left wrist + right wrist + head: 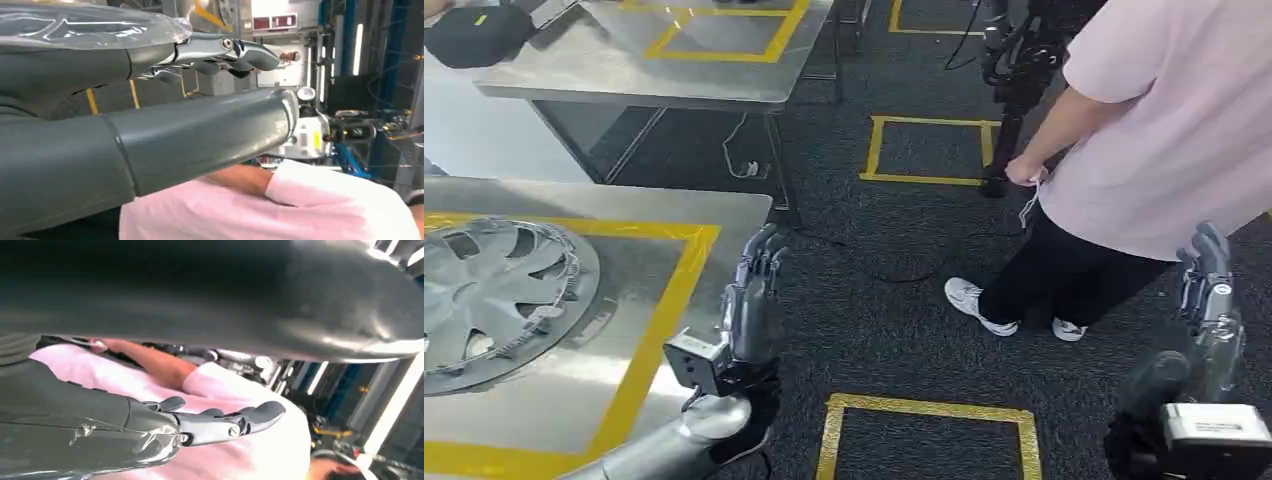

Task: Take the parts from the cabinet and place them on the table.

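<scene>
Hidden or cut off: wheel cover (484, 300) lies flat on the near bench (674, 205), its left part cut by the frame edge; it sits inside the yellow tape outline (659, 330), well apart from both hands; a dark object (474, 35) on the far bench (624, 75) is cut at the corner, too indistinct to identify; person (1144, 130) in a pink shirt stands right of centre, head out of the head view's frame, one hand (1024, 172) holding something pale and thin, not resolvable; both wrist views are largely taken up by the thick grey thumbs, with pink shirt behind and blurred background equipment.

Edges and room: near bench's right edge runs just beside the left hand; dark carpet (894, 300) between the benches and the person is open, marked with yellow floor squares (929, 410); a cable (904, 270) trails over the carpet near the person's white shoes (969, 300); a black stand (1014, 80) rises beside the person.

Hands: left hand (754, 300) hovers past the bench's right edge, over the carpet, fingers extended and a little apart, holding nothing, touching nothing; left wrist view confirms fingers (240, 52) straight out with a gap to the thumb; right hand (1209, 300) is raised at the far right, near the person's leg, fingers extended upward, empty; right wrist view shows fingers (240, 417) stretched out, clear of the thumb.
</scene>
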Available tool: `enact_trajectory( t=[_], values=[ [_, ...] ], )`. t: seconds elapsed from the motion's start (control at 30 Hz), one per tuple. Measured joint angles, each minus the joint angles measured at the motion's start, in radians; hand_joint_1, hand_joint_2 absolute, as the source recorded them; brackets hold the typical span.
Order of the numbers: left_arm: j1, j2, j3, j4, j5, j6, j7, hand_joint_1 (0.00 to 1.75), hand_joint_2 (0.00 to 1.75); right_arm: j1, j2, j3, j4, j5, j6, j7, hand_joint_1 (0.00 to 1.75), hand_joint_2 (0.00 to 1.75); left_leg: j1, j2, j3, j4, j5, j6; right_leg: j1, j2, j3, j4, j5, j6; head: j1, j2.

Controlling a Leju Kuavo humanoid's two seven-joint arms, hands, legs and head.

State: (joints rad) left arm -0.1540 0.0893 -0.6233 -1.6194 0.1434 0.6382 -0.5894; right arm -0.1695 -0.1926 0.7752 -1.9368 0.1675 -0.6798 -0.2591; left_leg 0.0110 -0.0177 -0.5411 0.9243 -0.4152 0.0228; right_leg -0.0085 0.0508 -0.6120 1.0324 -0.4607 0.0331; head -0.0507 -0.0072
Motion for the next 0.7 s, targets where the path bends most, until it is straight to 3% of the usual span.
enact_trajectory(
  t=[0.03, 0.07, 0.1, 0.13, 0.17, 0.3, 0.33, 0.37, 0.43, 0.47, 0.5, 0.53, 0.6, 0.63, 0.67, 0.7],
  values=[
    [0.001, 0.0, 0.0, 0.0, 0.0, -0.001, 0.0, 0.0, 0.0, 0.0, 0.0, 0.0, 0.0, 0.0, 0.0, 0.0, 0.0, 0.0, -0.002, 0.015, 0.001, 0.0, -0.002, 0.002, -0.002, -0.023, -0.042, 0.089, -0.043, 0.005, 0.004, 0.0],
    [0.003, 0.0, 0.0, 0.0, 0.001, -0.001, 0.0, 0.0, 0.0, 0.001, 0.0, 0.002, 0.0, -0.004, 0.0, 0.0, 0.0, 0.0, -0.004, 0.029, 0.001, 0.0, -0.003, 0.004, -0.005, -0.035, -0.084, 0.174, -0.077, 0.008, 0.003, 0.0],
    [0.003, 0.0, 0.0, 0.0, 0.001, -0.001, 0.0, 0.0, 0.0, 0.002, 0.0, 0.002, 0.0, -0.004, 0.0, 0.0, 0.0, 0.0, -0.004, 0.044, 0.001, 0.001, -0.005, 0.004, -0.007, -0.04, -0.117, 0.242, -0.098, 0.012, 0.003, 0.0],
    [0.003, 0.0, 0.0, 0.0, 0.002, -0.001, 0.0, 0.0, 0.0, 0.003, 0.0, 0.002, 0.002, -0.005, 0.001, 0.001, 0.0, 0.0, -0.004, 0.057, 0.002, 0.001, -0.006, 0.004, -0.009, -0.042, -0.126, 0.258, -0.091, 0.015, 0.004, 0.0],
    [0.003, 0.0, 0.0, 0.0, 0.002, -0.001, 0.0, 0.0, 0.0, 0.004, 0.0, 0.002, 0.002, -0.007, 0.001, 0.001, 0.0, 0.0, -0.004, 0.069, 0.004, 0.001, -0.009, 0.002, -0.012, -0.045, -0.109, 0.222, -0.063, 0.016, 0.004, 0.0],
    [0.003, 0.0, 0.0, 0.0, 0.002, -0.001, 0.0, 0.0, 0.0, 0.005, 0.0, 0.002, 0.002, -0.007, 0.001, 0.001, 0.0, 0.0, -0.004, 0.07, 0.004, 0.001, -0.009, 0.001, -0.012, -0.045, -0.105, 0.215, -0.059, 0.016, 0.004, 0.0],
    [0.002, 0.0, 0.0, 0.0, 0.003, -0.001, 0.0, 0.0, 0.0, 0.005, 0.0, 0.002, 0.002, -0.012, 0.001, 0.001, 0.0, 0.0, -0.003, 0.096, 0.017, 0.002, -0.018, -0.008, -0.014, -0.089, 0.017, -0.012, 0.047, 0.015, 0.004, 0.0],
    [0.001, 0.0, 0.0, 0.0, 0.005, -0.001, 0.001, 0.0, 0.0, 0.006, 0.0, 0.003, 0.002, -0.03, 0.003, 0.001, 0.0, 0.0, -0.015, 0.127, 0.021, 0.009, -0.027, -0.024, 0.0, -0.108, 0.054, -0.081, 0.046, -0.008, -0.001, 0.0],
    [-0.001, -0.001, 0.0, 0.0, 0.005, -0.001, 0.001, 0.0, 0.0, 0.007, 0.0, 0.003, 0.002, -0.031, 0.004, 0.0, 0.0, 0.0, -0.012, 0.152, 0.026, 0.009, -0.032, -0.034, 0.004, -0.082, 0.053, -0.084, 0.049, -0.021, 0.0, 0.0],
    [-0.003, 0.0, 0.0, 0.0, 0.005, -0.001, 0.001, 0.0, 0.0, 0.007, 0.0, 0.003, 0.002, -0.031, 0.004, 0.0, 0.0, 0.0, -0.004, 0.113, 0.024, 0.028, -0.051, -0.042, -0.001, -0.072, 0.058, -0.088, 0.052, -0.027, -0.002, 0.0],
    [-0.004, -0.001, 0.0, 0.0, 0.005, -0.001, 0.0, 0.0, 0.0, 0.006, -0.001, 0.002, 0.003, -0.031, 0.004, -0.001, 0.0, 0.0, -0.003, 0.065, -0.003, 0.084, -0.087, -0.043, -0.002, -0.063, 0.056, -0.088, 0.053, -0.034, -0.005, 0.0],
    [-0.003, 0.0, 0.0, 0.0, 0.006, -0.001, 0.0, 0.0, 0.0, 0.006, -0.001, 0.002, 0.003, -0.032, 0.005, 0.0, 0.0, 0.0, -0.002, 0.039, -0.045, 0.172, -0.129, -0.044, -0.002, -0.053, 0.054, -0.088, 0.054, -0.039, -0.008, 0.0],
    [0.001, 0.001, 0.0, 0.0, 0.007, -0.001, 0.001, 0.0, 0.0, 0.006, -0.001, 0.003, 0.003, -0.032, 0.006, -0.001, 0.0, 0.0, -0.003, 0.02, -0.136, 0.341, -0.193, -0.044, 0.0, -0.028, 0.052, -0.088, 0.055, -0.041, -0.014, 0.0],
    [0.002, 0.001, 0.0, 0.0, 0.008, -0.001, 0.001, 0.0, 0.0, 0.007, -0.001, 0.004, 0.003, -0.032, 0.007, -0.001, 0.0, 0.0, -0.003, 0.02, -0.162, 0.378, -0.19, -0.044, 0.001, -0.014, 0.052, -0.087, 0.055, -0.041, -0.015, 0.0],
    [0.003, 0.001, 0.0, 0.001, 0.008, -0.001, 0.001, 0.0, 0.0, 0.007, -0.001, 0.004, 0.004, -0.032, 0.007, -0.001, 0.0, 0.0, -0.003, 0.019, -0.158, 0.353, -0.157, -0.04, 0.002, 0.001, 0.053, -0.087, 0.056, -0.041, -0.015, 0.0],
    [0.003, 0.002, 0.0, 0.001, 0.008, -0.001, 0.001, 0.0, 0.0, 0.006, -0.001, 0.005, 0.004, -0.033, 0.007, -0.001, 0.0, 0.0, -0.003, 0.017, -0.132, 0.285, -0.112, -0.035, 0.002, 0.016, 0.053, -0.086, 0.056, -0.041, -0.015, 0.0]
  ],
)
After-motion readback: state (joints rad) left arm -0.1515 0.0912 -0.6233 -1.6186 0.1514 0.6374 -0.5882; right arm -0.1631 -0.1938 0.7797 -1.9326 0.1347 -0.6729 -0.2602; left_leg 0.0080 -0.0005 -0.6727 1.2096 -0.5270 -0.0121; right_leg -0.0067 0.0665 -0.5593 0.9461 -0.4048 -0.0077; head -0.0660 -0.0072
